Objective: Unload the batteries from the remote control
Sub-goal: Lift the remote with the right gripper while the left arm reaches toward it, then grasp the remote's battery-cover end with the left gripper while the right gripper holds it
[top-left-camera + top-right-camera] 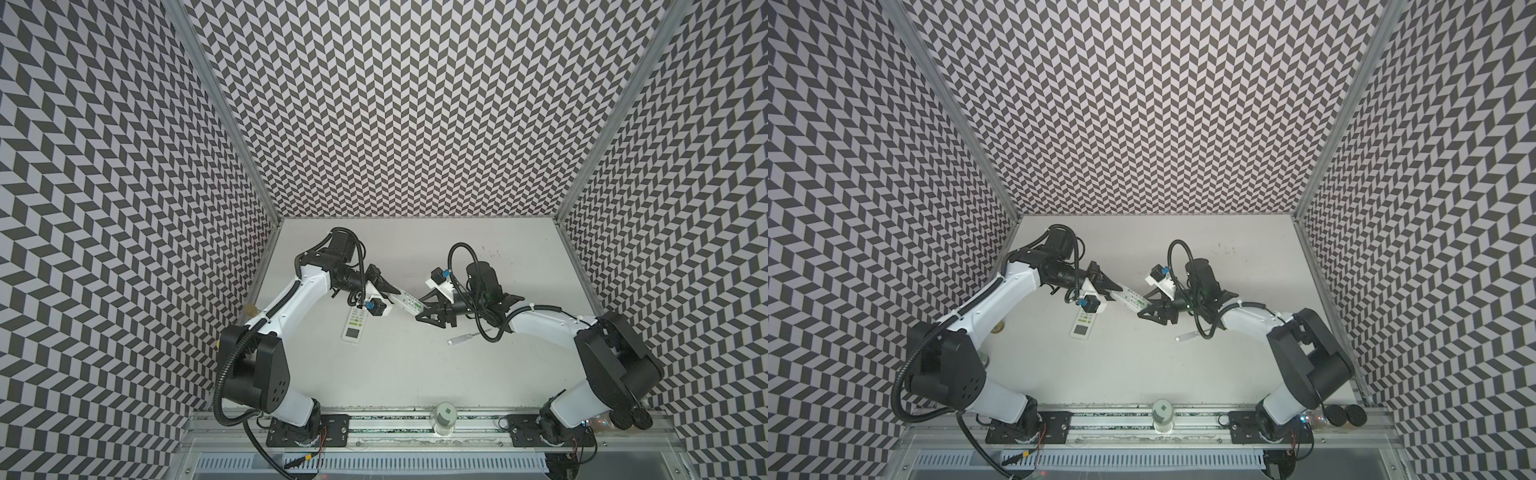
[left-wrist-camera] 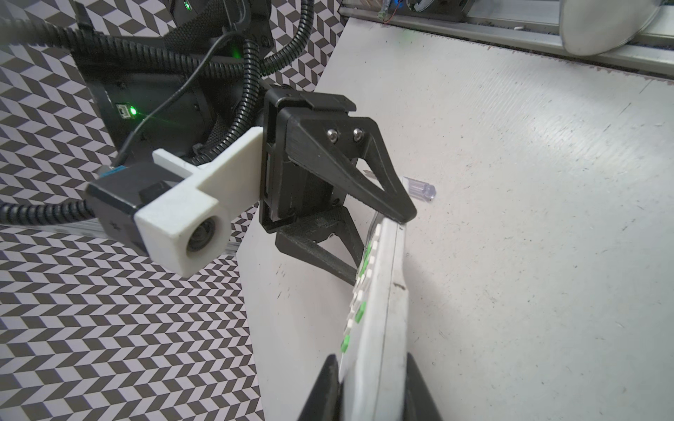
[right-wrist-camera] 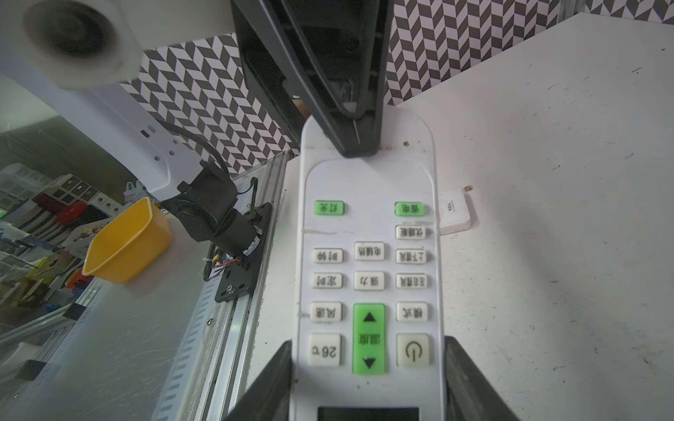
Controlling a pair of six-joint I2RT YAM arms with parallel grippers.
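Held remote (image 1: 409,302) is off the table (image 1: 395,374), over its middle, button face upward, bridging the two end effectors.
Left end effector (image 1: 395,295) clamps the remote's left end. One finger sits on the button face and one on the back, jaws nearly together on the thin body.
Right end effector (image 1: 419,309) grips the display end across its width, with fingers (image 3: 470,382) on both long edges and jaws about half apart.

Batteries cannot be seen in any view. The remote's back faces down, and the left wrist view shows its side edge and some buttons at a steep angle.
Second remote (image 1: 354,328) lies flat just near of the left end effector, its far end hidden under the wrist camera.
Screwdriver (image 1: 467,336) lies near of the right forearm.

Left arm rises from the near-left base, forearm angled right. Right arm is folded at the elbow, forearm pointing left. The two end effectors face each other.
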